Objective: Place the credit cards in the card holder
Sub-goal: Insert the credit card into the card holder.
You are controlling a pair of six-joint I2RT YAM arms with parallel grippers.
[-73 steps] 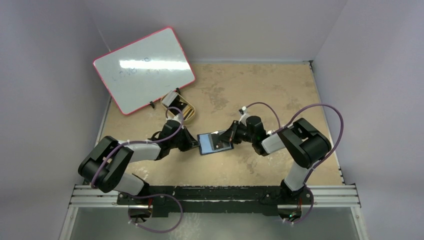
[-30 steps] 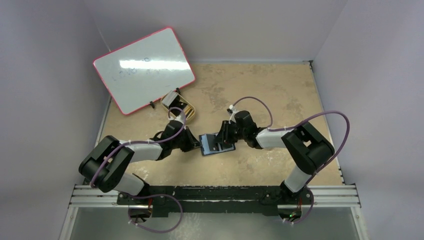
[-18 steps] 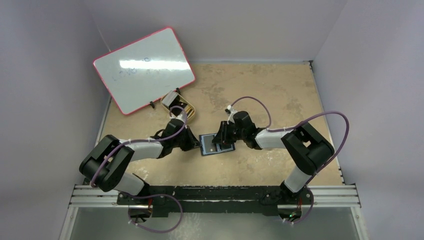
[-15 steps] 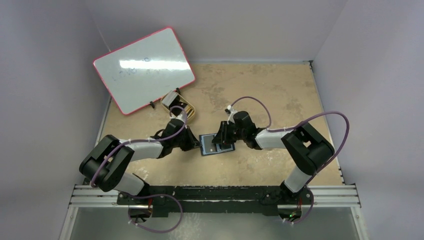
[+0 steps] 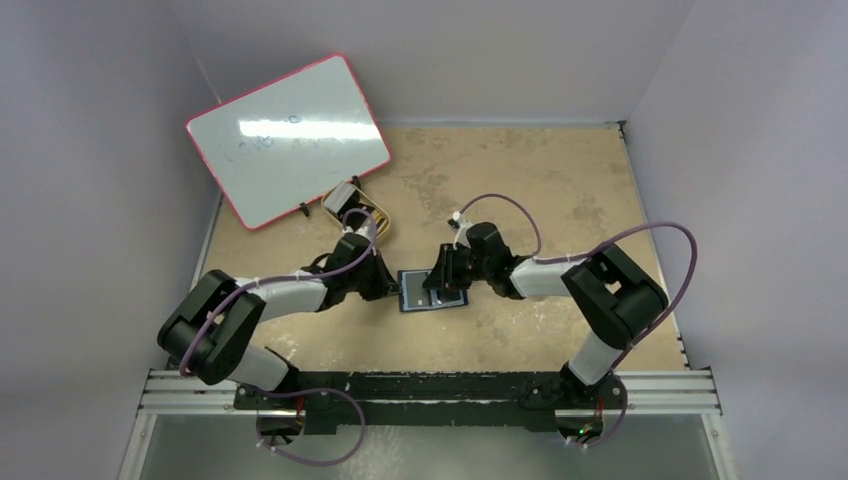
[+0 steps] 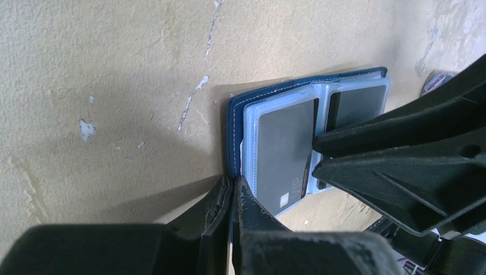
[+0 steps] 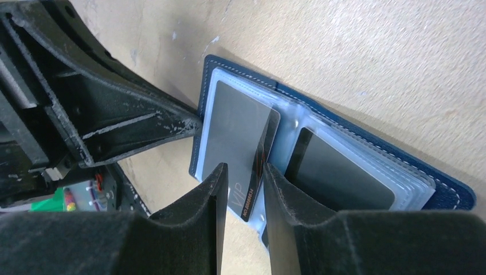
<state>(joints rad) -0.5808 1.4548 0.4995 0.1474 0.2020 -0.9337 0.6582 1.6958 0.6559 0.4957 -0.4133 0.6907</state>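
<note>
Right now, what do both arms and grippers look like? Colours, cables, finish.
Same build: left arm and right arm have black joint housings, pale grey links, a looped purple cable with white ties. The left gripper and right gripper have matte black textured fingers, scuffed whitish.

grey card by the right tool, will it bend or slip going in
The thin grey card looks stiff: unbent in the wallet's pocket. Its smooth face may slip. The open navy-blue wallet, pinched by the left tool, likely won't skid.
</note>
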